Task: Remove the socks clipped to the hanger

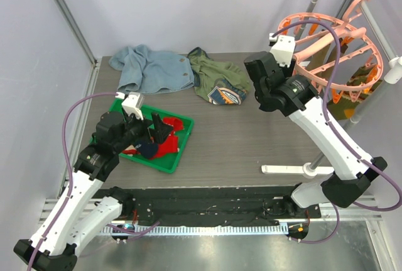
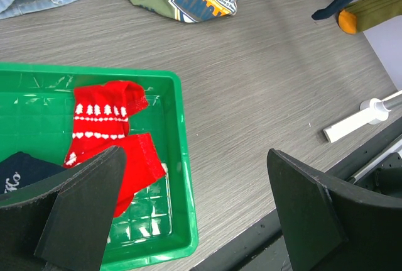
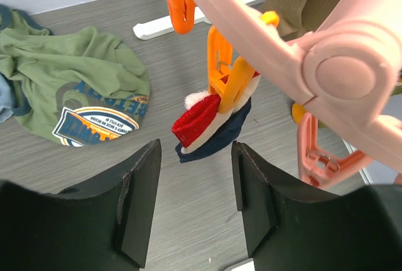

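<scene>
The hanger (image 1: 333, 48) is a big round pink ring, and it hangs from the grey rack (image 1: 377, 29) at the far right of the table (image 1: 251, 139), with many small clips dangling from it. On the table behind lie a light blue piece of clothing (image 1: 151, 70) and a green shirt (image 1: 213, 76); they are not part of the job. Near the left arm sits a green tray (image 2: 185, 176). The left gripper (image 2: 195, 202) hangs over the tray with its jaws wide apart and nothing in them. The right gripper (image 3: 195, 176) is up beside the hanger, jaws partly apart and holding nothing, pointing at a sock. Some socks are done, I think: a red sock with white shapes (image 2: 107, 126) and a dark blue sock (image 2: 19, 170) lie in the tray. More are left. A dark blue sock with a red and white top (image 3: 210, 126) hangs from an orange clip (image 3: 226, 85), just past the right jaws and not touching them. A brown-green sock with an orange toe (image 2: 377, 4) also hangs by the hanger, next to something dark blue. So the job looks partly done, and the right arm seems ready to grab the next sock.
</scene>
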Controlling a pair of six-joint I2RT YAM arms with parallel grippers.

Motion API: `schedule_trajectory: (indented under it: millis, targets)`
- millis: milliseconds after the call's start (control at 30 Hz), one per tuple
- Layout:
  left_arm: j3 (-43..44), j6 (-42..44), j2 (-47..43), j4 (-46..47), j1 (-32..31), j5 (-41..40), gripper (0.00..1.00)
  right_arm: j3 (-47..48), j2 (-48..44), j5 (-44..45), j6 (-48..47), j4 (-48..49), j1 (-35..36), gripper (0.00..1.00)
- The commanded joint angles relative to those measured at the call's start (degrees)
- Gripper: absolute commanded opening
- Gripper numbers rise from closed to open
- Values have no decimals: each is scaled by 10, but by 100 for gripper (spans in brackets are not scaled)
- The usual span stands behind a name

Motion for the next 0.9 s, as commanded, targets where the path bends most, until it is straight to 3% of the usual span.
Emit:
schedule_trajectory:
  millis: [0, 367, 567, 600, 667, 867]
  targets:
    - [-2, -4, -6, 23, 3, 0, 100, -21, -11, 54, 4, 54, 1, 56]
    - [-3, -6, -6, 26, 3, 4, 100, -31, 24, 110, -10, 79, -2, 47]
    - [-3, -7, -4, 26, 2, 6, 100, -33, 22, 109, -23, 90, -2, 29]
    - [-3, -8, -3, 27, 2, 6, 100, -32, 21, 98, -25, 90, -3, 14]
    - [-3, -10, 0, 35, 3, 9, 100, -32, 10, 83, -25, 90, -3, 1]
    - [19, -42, 41, 84, 2, 40, 100, -40, -27, 14, -32, 89, -2, 1]
